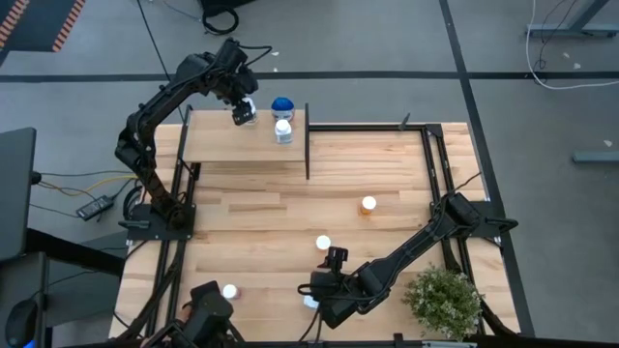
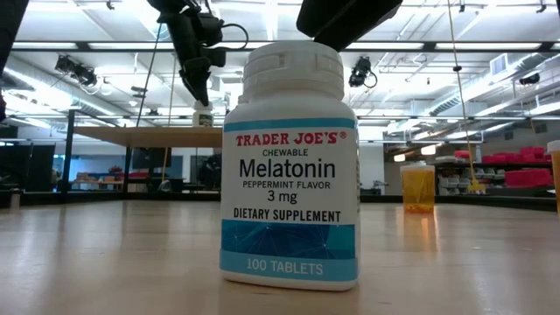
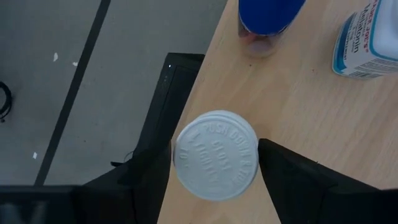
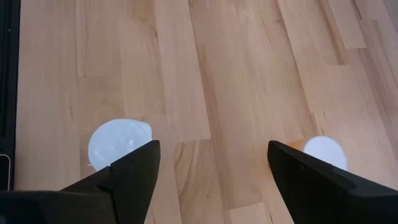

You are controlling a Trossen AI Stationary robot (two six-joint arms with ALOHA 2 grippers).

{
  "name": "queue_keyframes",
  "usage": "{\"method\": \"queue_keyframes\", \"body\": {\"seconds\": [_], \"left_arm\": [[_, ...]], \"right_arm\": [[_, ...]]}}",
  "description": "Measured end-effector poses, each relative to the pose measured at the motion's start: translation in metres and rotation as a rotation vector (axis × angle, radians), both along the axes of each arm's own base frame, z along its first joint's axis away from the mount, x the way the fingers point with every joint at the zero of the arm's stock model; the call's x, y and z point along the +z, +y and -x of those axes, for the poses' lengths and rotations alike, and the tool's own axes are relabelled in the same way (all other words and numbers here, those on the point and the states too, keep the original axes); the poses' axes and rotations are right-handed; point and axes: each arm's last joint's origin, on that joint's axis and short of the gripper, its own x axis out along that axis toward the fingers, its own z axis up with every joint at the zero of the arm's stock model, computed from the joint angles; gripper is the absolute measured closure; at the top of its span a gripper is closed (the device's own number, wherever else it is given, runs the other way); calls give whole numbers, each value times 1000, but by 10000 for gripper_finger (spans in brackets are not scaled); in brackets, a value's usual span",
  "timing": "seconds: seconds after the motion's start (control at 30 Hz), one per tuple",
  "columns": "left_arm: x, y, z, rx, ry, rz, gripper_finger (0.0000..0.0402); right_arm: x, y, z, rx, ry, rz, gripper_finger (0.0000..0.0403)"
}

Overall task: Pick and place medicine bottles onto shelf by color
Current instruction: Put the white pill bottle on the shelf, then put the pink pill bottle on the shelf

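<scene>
A wooden table [image 1: 290, 217] seen from above, with a small light-wood shelf [image 1: 218, 145] on a black frame at its far left corner. Two dark robot arms work over it.

The left gripper [image 1: 244, 111] reaches over the shelf's far edge, above a white-capped bottle [image 3: 216, 154] that stands on the shelf near that edge. In the left wrist view, the two dark fingers [image 3: 298, 180] sit on either side of the white cap with narrow gaps showing, so the claw looks spread around the bottle rather than squeezing it. Beside it on the shelf stand a blue-topped bottle [image 1: 281, 104] and a white bottle with a blue label [image 1: 283, 130], close together.

The right gripper [image 1: 311, 295] hangs low over the table's near edge with its fingers [image 4: 134, 171] wide apart and nothing between them. A white-capped bottle [image 1: 310, 302] sits just by it.

Elsewhere on the table: an orange bottle [image 1: 368, 204] towards the right, a white-capped one [image 1: 323, 244] near the middle, and another [image 1: 230, 291] near the front left. A green potted plant [image 1: 443, 300] stands at the front right corner.

At table height, a white melatonin bottle [image 2: 291, 166] fills the foreground, with an orange bottle [image 2: 417, 186] further back on the right.
</scene>
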Motion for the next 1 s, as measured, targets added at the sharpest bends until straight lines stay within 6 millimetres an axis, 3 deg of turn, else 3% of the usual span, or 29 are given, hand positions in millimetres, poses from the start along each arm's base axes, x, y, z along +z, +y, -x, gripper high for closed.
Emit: {"method": "queue_keyframes", "body": {"seconds": [0.27, 0.63, 1.0], "left_arm": [[6, -12, -6, -30, -7, -14, 153], [43, -50, 1, -25, -42, -147, 141], [79, -113, 5, 71, -291, -110, 151]], "right_arm": [[0, -1, 0, -2, -9, 19, 97], [1, -1, -1, 3, -22, 60, 97], [2, -4, -2, 24, -49, 174, 97]]}}
